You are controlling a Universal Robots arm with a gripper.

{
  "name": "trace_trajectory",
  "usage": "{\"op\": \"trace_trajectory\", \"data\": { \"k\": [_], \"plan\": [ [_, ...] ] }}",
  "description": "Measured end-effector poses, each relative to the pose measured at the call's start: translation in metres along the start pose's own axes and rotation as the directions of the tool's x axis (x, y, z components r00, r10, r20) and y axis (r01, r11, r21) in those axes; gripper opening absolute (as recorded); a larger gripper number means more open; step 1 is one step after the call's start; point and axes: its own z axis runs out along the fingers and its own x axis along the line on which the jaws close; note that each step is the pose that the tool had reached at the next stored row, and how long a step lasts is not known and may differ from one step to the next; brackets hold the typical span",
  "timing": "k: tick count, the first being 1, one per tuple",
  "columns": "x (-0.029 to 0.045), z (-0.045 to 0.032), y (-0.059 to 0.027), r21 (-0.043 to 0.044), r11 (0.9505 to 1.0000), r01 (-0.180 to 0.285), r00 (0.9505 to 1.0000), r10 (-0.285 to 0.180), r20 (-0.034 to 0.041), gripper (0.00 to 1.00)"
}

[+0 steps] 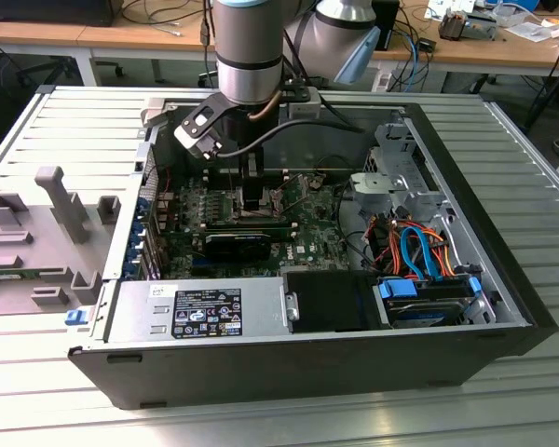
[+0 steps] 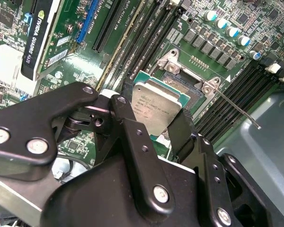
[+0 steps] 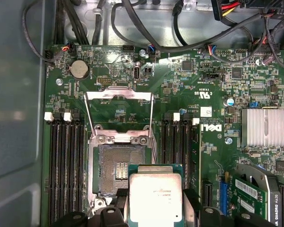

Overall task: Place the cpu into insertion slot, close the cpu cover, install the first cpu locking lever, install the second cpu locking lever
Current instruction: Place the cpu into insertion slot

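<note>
My gripper (image 3: 156,210) is shut on the cpu (image 3: 156,195), a square chip with a silver top on a green base, gripped by two opposite edges. In the second wrist view the cpu (image 2: 156,109) hangs tilted between the black fingers (image 2: 128,123), just above and beside the insertion slot (image 2: 188,89). The insertion slot (image 3: 114,171) lies open with its dark pin field bare. The cpu cover (image 3: 119,94) stands raised on its hinge at the slot's far side. A thin locking lever (image 2: 237,110) sticks out free. In the exterior view the gripper (image 1: 252,197) reaches down into the case over the motherboard (image 1: 303,237).
Long black memory slots (image 3: 66,165) flank the socket on both sides. A graphics card (image 3: 255,196) and a finned heatsink (image 3: 262,126) sit nearby. Cables (image 3: 146,38) cross the case wall. In the exterior view, a drive cage with coloured cables (image 1: 419,251) stands at the right.
</note>
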Motion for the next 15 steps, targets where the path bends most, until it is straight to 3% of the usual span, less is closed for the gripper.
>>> {"op": "trace_trajectory", "data": {
  "k": [15],
  "plan": [
    [0.0068,0.0046,0.0000,0.0000,1.0000,0.000,1.0000,0.000,-0.0042,0.54]
  ]
}}
